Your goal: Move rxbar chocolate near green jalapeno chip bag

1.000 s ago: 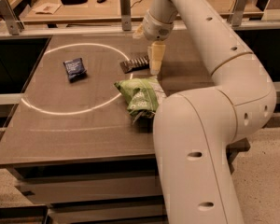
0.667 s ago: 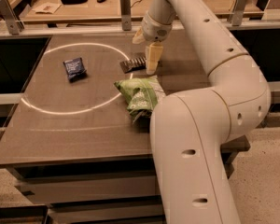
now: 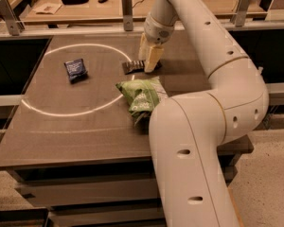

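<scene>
The gripper (image 3: 149, 60) is closing at the rxbar chocolate (image 3: 132, 66); if it is pinching it, I cannot tell. The green jalapeno chip bag (image 3: 141, 94) is lying near.

We can read no words or numbers on the chocolate bar (image 3: 132, 66), the green chip bag (image 3: 141, 94) or the blue packet (image 3: 75, 69). The gripper (image 3: 148, 66) is at the bar's right end.

My cream gripper (image 3: 148, 63) stands by the slim dark bar (image 3: 131, 66); a puffy green bag (image 3: 141, 94) blocks its near side, open brown tabletop (image 3: 102, 79) beyond
</scene>
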Robot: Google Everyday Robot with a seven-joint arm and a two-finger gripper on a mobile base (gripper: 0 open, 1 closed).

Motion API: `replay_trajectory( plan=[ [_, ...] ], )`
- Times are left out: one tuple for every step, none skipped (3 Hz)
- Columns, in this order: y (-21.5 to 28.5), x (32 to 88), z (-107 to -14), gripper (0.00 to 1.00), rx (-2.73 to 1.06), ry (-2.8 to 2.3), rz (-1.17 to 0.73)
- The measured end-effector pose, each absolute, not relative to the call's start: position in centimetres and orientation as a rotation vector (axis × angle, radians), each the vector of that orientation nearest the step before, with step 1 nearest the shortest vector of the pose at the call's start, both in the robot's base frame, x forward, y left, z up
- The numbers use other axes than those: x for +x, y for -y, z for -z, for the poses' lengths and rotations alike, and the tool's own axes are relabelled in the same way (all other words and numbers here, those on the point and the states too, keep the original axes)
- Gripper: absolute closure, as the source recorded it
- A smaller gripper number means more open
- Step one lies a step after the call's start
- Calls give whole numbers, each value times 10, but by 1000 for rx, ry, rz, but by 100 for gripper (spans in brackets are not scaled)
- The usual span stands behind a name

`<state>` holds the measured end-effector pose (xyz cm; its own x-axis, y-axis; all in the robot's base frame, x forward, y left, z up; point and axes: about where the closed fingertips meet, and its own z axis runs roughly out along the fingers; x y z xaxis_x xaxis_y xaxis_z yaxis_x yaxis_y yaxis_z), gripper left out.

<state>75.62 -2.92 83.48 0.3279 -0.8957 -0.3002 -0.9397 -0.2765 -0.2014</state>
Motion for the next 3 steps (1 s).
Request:
replay_trajectory(
  plan=[
    [29,756,-836,87,-2259,-1635,-181],
    [37,755,-834,100,-2235,-1649,-205],
    [48,751,-840,100,-2195,-1669,-233]
  ],
)
